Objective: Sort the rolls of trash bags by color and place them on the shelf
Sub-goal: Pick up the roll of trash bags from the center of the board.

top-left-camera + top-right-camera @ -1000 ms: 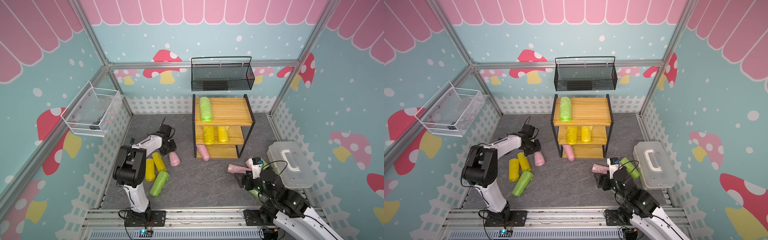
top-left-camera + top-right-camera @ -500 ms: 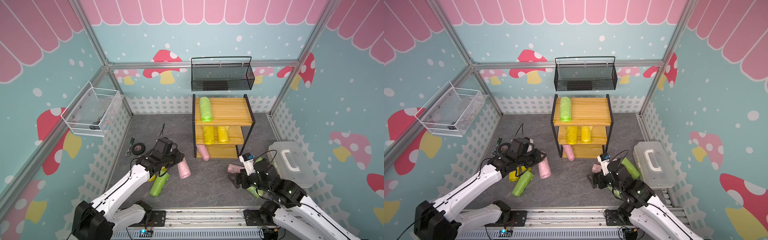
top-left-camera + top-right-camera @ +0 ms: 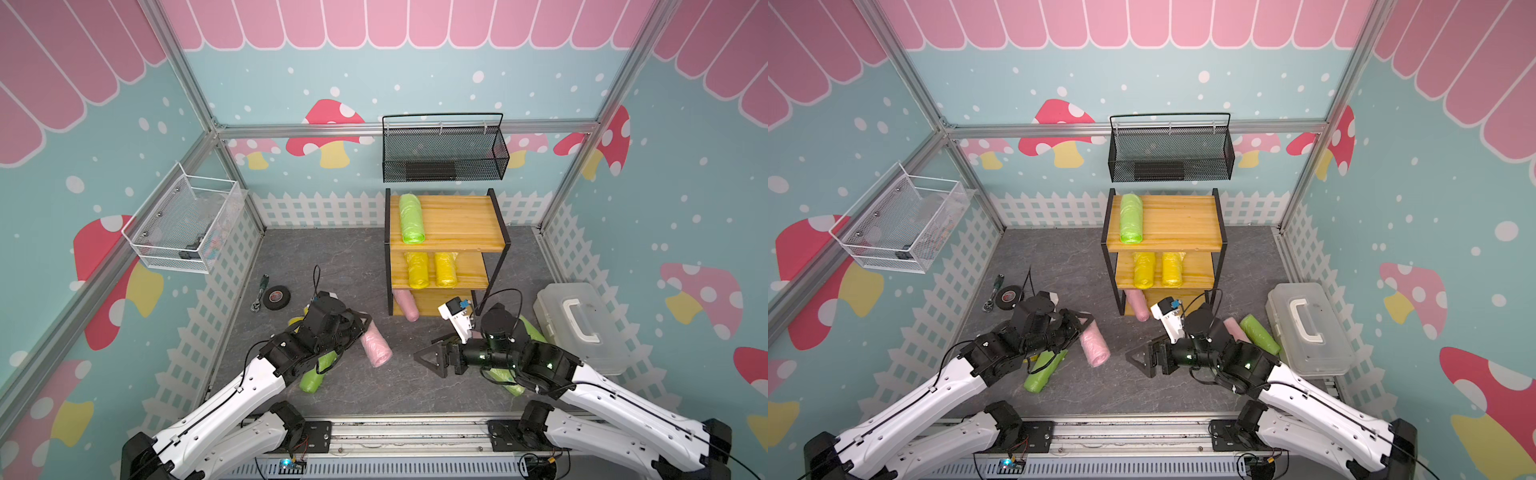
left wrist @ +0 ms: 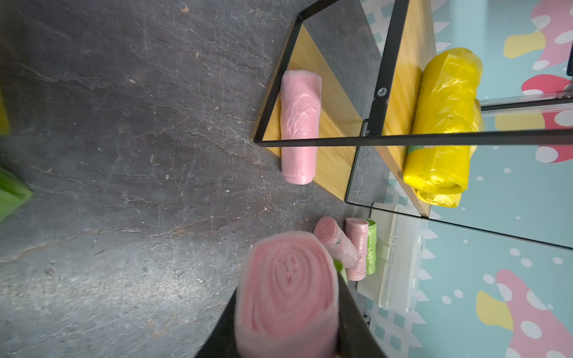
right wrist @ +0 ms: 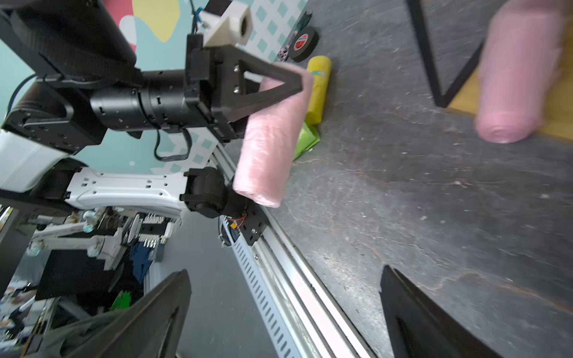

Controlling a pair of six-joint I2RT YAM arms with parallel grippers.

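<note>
Left jaws: the left gripper (image 3: 360, 328) is squeezing tight on the held pink roll (image 3: 376, 347), and the roll's round end is showing at the bottom middle of the left wrist view (image 4: 286, 294).
Right jaws: the right gripper (image 3: 430, 359) is standing wide apart and holding nothing, and its dark fingers (image 5: 148, 319) are pointing over the gray floor.
Held roll place: in both top views it is sitting at 7 o'clock from the shelf (image 3: 449, 246), near it but not on it.
Top board: 1 green shelf roll (image 3: 410, 220) is lying at the board's 9 o'clock side.
Middle board: 2 yellow shelf rolls (image 3: 417, 270) are lying side by side.
Bottom board: 1 pink shelf roll (image 3: 405, 305) is poking out at the front.
Floor by left arm: a green floor roll (image 3: 315, 377) is lying partly under the arm, at 7 o'clock from the held pink roll.
Floor by right arm: 2 pink floor rolls (image 4: 336, 245) and a green box-side roll (image 3: 1260, 334) are lying beside the clear box (image 3: 602, 349), at 4 o'clock from the shelf.
Other thing: a black tape roll (image 3: 276, 297) is lying at 8 o'clock from the shelf.
</note>
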